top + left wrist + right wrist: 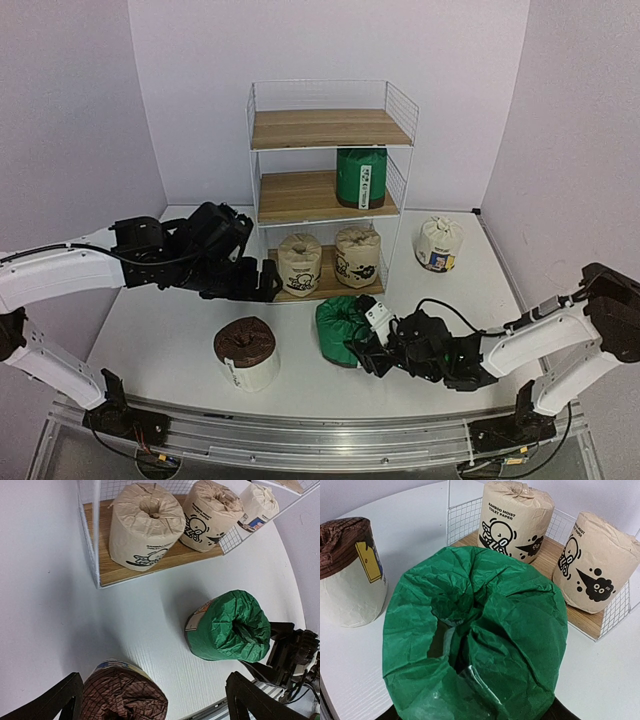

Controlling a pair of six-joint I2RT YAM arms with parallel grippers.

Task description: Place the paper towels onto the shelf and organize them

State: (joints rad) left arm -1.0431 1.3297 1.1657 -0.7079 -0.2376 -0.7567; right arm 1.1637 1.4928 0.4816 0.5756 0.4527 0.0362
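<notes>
**Green roll upright at the right hand**

The white wire shelf with wooden boards (330, 128) carries an upright green wrapped roll (361, 178) on its middle tier and two beige cartoon-printed rolls (299, 264) (358, 256) on the bottom tier. A second green wrapped roll (342, 330) stands upright on the white surface (160, 330) before the shelf. Its crinkled end faces up; the right hand (368, 348) pinches it. The left hand (262, 282) hovers spread and empty by the shelf's bottom left corner. A brown-topped white roll (246, 352) stands nearby, and a white roll with a blue-yellow label (439, 244) stands right of the shelf.
</notes>
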